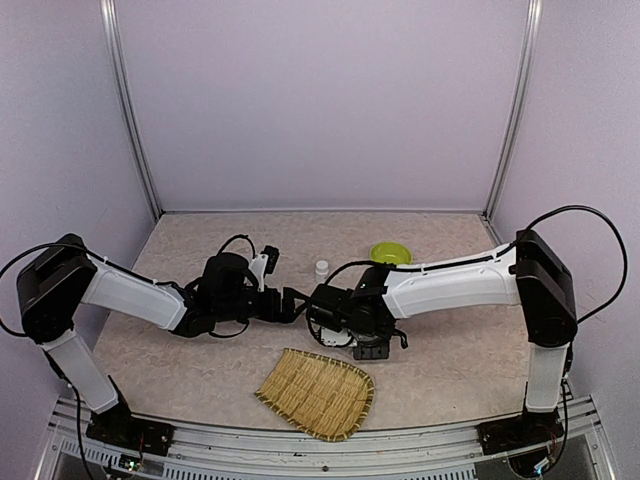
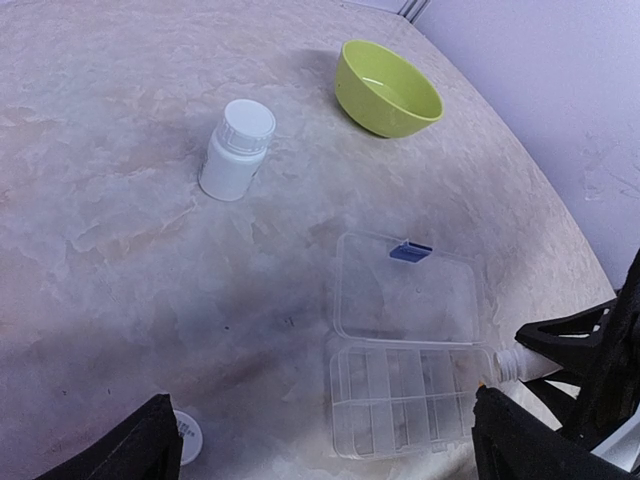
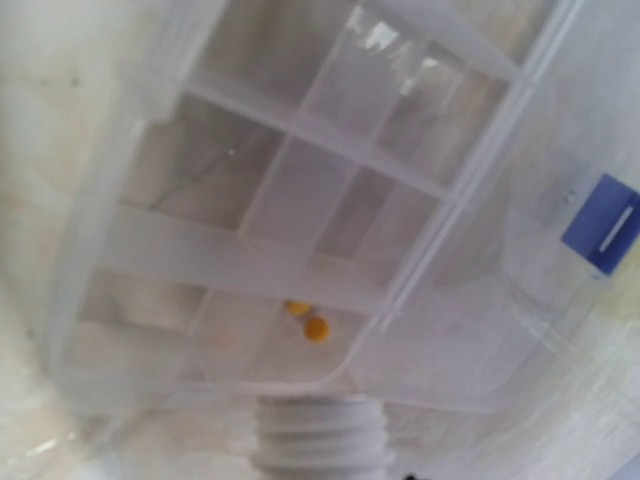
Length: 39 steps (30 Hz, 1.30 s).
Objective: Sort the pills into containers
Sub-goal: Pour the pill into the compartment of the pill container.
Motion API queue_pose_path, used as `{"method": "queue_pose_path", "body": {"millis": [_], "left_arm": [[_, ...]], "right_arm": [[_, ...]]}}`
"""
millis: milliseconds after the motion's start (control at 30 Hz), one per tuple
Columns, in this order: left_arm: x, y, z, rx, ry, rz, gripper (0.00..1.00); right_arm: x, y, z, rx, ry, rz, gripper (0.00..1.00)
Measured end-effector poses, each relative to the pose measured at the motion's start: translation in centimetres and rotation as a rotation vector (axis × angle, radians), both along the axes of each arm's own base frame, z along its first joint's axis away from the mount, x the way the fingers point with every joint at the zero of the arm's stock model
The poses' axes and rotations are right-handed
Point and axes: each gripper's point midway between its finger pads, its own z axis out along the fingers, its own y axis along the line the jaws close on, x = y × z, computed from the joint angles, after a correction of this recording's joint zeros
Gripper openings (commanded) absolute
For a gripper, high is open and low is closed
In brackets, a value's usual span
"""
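Box: the box (image 2: 336,400) lies open on the tabletop (image 2: 120,260), lid folded flat beside the tray.
Pills: two yellow pills (image 3: 316,328) sit in an edge cell, the one nearest the bottle mouth.
Right hand: the right hand (image 1: 322,308) is clenched round an uncapped bottle (image 2: 508,363).
Left hand: the left hand (image 1: 290,303) is released, empty, and back from the box.
Key relation: the bottle neck points straight into that edge cell, its mouth just at the rim. The right arm is nearer.
Next: probably tipping out more pills.

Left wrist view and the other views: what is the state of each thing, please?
organiser box: open, lid flat, two orange pills in one compartment
capped bottle: upright, closed
held bottle: uncapped, tipped toward the box
green bowl: upright
left claw: open, empty
right claw: shut on held bottle
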Motion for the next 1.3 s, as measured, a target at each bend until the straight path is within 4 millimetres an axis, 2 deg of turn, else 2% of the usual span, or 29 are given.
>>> {"method": "queue_pose_path", "body": {"millis": [367,1300], "left_arm": [[-0.04,0.05,-0.09,0.002,0.002,0.0,0.99],[0.05,0.25,-0.22,0.004,0.004,0.005,0.99]], "right_arm": [[0.72,-0.32,0.26,-0.024,-0.048,-0.005,0.3],[0.73,0.14,0.17,0.017,-0.05,-0.038,0.3]]}}
